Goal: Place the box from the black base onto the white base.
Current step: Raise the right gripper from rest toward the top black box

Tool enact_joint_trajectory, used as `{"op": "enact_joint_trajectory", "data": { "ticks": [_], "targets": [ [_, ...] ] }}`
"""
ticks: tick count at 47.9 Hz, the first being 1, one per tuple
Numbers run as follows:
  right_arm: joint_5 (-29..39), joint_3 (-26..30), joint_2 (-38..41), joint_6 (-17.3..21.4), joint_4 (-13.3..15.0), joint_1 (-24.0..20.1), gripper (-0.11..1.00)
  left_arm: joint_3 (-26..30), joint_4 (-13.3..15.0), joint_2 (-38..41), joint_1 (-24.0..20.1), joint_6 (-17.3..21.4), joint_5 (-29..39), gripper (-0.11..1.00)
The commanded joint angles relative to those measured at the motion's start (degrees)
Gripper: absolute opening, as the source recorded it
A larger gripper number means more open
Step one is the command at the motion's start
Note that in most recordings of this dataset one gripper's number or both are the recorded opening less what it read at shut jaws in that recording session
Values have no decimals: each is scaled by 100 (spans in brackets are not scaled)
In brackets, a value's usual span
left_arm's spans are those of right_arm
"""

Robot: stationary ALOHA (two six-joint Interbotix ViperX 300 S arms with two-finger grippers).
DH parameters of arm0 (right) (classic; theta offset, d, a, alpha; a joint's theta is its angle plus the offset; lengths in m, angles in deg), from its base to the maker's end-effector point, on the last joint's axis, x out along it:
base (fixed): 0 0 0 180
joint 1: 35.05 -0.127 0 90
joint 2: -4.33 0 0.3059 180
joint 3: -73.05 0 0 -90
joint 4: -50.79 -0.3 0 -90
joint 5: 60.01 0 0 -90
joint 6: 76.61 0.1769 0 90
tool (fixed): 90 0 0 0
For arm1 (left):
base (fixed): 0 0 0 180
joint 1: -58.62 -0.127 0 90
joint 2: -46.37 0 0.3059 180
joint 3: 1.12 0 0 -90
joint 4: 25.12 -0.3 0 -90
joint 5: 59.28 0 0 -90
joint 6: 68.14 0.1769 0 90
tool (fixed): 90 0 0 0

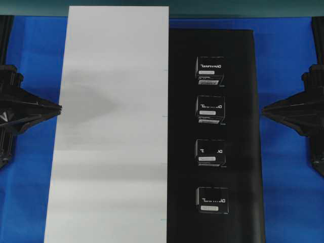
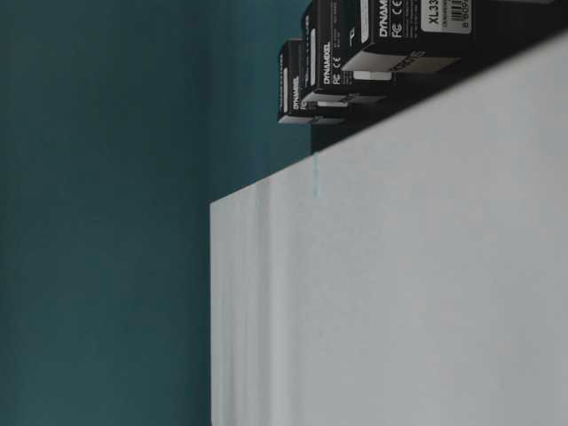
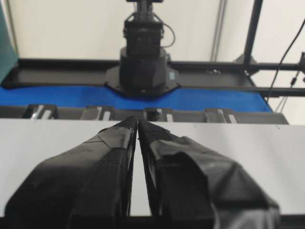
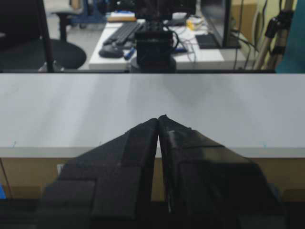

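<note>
Four black boxes stand in one line on the black base (image 1: 243, 126), all near its middle and well apart from each other. The box (image 1: 210, 68) at the far end of the line, like the other three boxes (image 1: 210, 109) (image 1: 210, 152) (image 1: 212, 199), shows white letters and a white label strip on top. The white base (image 1: 114, 126) lies just beside the black base, with their long edges touching, and no box is on it. A blue cloth (image 1: 288, 177) covers the counter around both bases.

The left hand (image 3: 137, 122) stays at the left side of the counter, above the outer edge of the white base. Its two taped fingers (image 3: 116, 138) meet at the tips and hold nothing. The right hand (image 4: 158, 119) is at the right side, and its fingers (image 4: 138, 138) are also pressed together at the tips, empty. Both hands are well apart from the boxes.

In the table-level view the boxes (image 2: 355, 53) are seen from the side, behind the white base.
</note>
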Motion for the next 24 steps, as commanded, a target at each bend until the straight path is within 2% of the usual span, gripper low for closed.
{"op": "enact_joint_trajectory", "data": {
  "ticks": [1, 3, 5, 8, 13, 19, 24],
  "targets": [
    [105, 167, 88, 44, -141, 387, 14, 246, -88, -44, 0, -26, 44, 14],
    [475, 272, 79, 79, -334, 598, 12, 334, -88, -44, 9, -26, 141, 12],
    [1107, 475, 79, 88, -466, 861, 5, 422, -79, -53, 9, -26, 272, 5],
    [2382, 949, 88, 9, -404, 1336, 2, 545, -79, -79, 9, -26, 510, -2],
    [3876, 1529, 79, -141, -255, 1811, 3, 721, -79, -158, 9, -26, 896, -6],
    [5010, 1890, 141, -396, -202, 2197, 4, 870, -79, -316, 9, -26, 1292, -6],
    [5730, 2048, 325, -756, -202, 2443, 4, 905, -79, -422, -9, -26, 1459, -6]
  ]
}}
